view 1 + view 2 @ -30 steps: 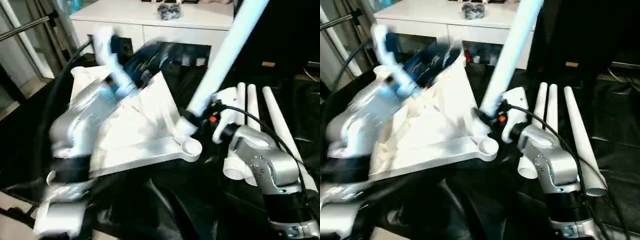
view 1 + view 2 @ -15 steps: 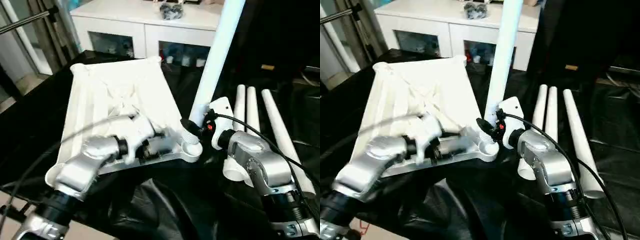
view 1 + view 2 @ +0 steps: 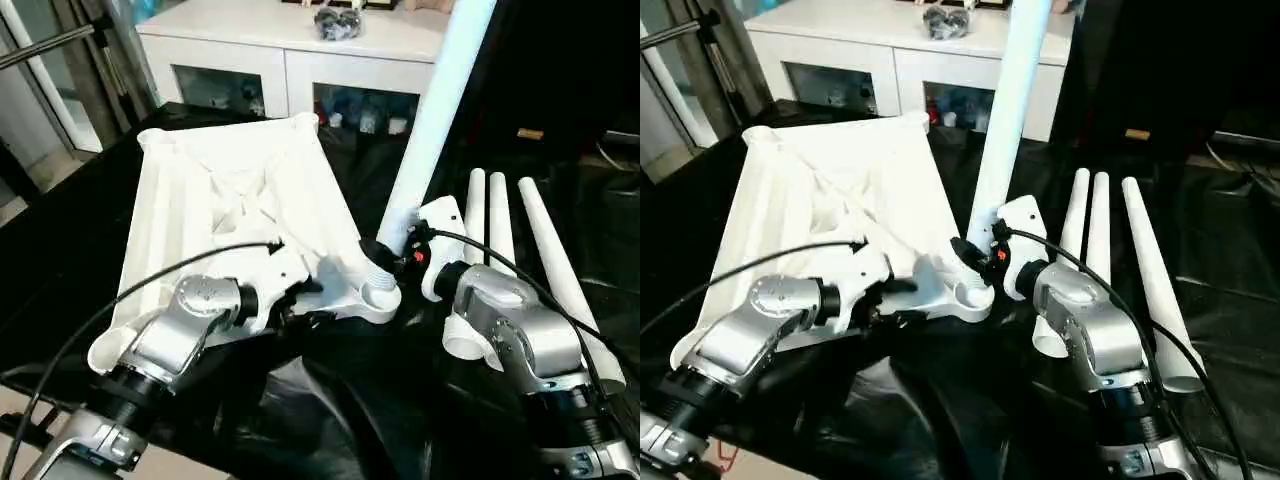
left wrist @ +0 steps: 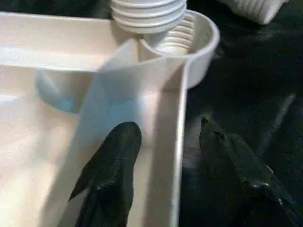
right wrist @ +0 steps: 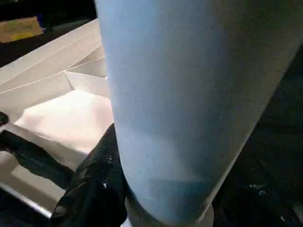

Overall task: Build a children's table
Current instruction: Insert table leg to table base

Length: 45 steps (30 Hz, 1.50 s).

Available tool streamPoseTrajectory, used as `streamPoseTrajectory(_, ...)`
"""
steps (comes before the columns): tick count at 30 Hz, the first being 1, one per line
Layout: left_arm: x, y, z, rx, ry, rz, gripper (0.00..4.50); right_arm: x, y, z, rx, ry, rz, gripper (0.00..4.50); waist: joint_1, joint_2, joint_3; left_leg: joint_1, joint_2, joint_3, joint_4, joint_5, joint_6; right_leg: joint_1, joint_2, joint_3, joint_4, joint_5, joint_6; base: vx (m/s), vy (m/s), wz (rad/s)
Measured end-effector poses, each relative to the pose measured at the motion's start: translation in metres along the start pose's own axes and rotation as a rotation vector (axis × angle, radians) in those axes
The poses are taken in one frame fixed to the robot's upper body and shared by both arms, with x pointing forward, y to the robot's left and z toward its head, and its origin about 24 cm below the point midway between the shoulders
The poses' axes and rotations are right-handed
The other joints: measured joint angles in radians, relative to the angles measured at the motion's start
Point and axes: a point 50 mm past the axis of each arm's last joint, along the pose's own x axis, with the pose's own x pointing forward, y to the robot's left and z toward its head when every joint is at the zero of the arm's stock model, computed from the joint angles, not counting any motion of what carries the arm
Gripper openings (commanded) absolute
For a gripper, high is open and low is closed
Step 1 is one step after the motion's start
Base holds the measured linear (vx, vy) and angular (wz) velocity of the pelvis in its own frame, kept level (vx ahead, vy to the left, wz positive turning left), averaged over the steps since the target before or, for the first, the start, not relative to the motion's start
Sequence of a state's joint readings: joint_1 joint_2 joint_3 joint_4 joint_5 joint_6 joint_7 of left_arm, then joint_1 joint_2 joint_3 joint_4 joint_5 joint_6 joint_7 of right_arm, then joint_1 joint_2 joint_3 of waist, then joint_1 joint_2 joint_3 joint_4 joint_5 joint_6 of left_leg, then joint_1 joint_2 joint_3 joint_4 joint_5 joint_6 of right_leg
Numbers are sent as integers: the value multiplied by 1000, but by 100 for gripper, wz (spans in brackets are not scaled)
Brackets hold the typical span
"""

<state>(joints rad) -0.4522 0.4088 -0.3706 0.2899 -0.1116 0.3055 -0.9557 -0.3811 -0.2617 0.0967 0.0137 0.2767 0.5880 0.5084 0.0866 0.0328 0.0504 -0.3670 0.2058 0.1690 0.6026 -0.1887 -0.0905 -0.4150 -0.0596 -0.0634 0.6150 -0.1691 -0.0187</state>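
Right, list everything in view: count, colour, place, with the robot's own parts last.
White plastic rectangular tabletop: one, ribbed underside up, on the black cloth.
White tubular leg in hand: one, near upright, threaded end at the near right corner socket.
Spare white tubular legs: three, lying side by side right of the tabletop.
Black cloth: one, under everything.
White glass-door cabinet: one, behind.
Left gripper: fingers astride the tabletop's near rim.
Right gripper: shut on the leg.

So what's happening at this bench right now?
A robot is assembling a children's table. Its right claw holds a white leg upright, threaded end at the corner socket of the upside-down tabletop. Its left claw straddles the tabletop's edge beside that socket. Three more legs lie on the black cloth to the right.
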Motion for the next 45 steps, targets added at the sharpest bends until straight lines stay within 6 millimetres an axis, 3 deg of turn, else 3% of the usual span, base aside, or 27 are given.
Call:
streamPoseTrajectory(23,5,8,-1,-20,34,-55,8,-2,5,-2,-7,78,61,191,1,3,-2,2,0,-1,0,0,0,3,0,0,0,0,2,0,0,0)
streamPoseTrajectory(45,7,7,-2,-1,31,-70,0,0,-5,-9,69,96,34,191,-1,5,-3,3,0,0,-1,0,0,7,0,0,-2,-2,4,0,0,0)
